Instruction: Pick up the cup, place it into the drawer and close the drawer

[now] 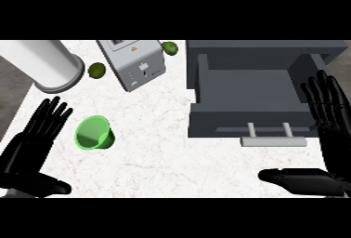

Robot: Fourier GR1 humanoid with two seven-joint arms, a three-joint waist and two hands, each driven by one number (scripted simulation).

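A green cup (pixel 93 132) stands upright on the white marble counter (pixel 165 153), its mouth up. The grey drawer (pixel 205 121) stands pulled open at the right, nothing in it, with a pale handle (pixel 273 140) at its front. My left hand (pixel 31 144) is open with straight fingers just left of the cup, not touching it. At the right edge my right hand (pixel 332 135) is open, fingers up alongside the drawer's right side, thumb stretched left below the handle.
A large white cylinder (pixel 48 62) stands at the back left. A grey box appliance (pixel 133 62) lies at the back centre. Two green limes (pixel 96 70) (pixel 169 47) rest either side of it.
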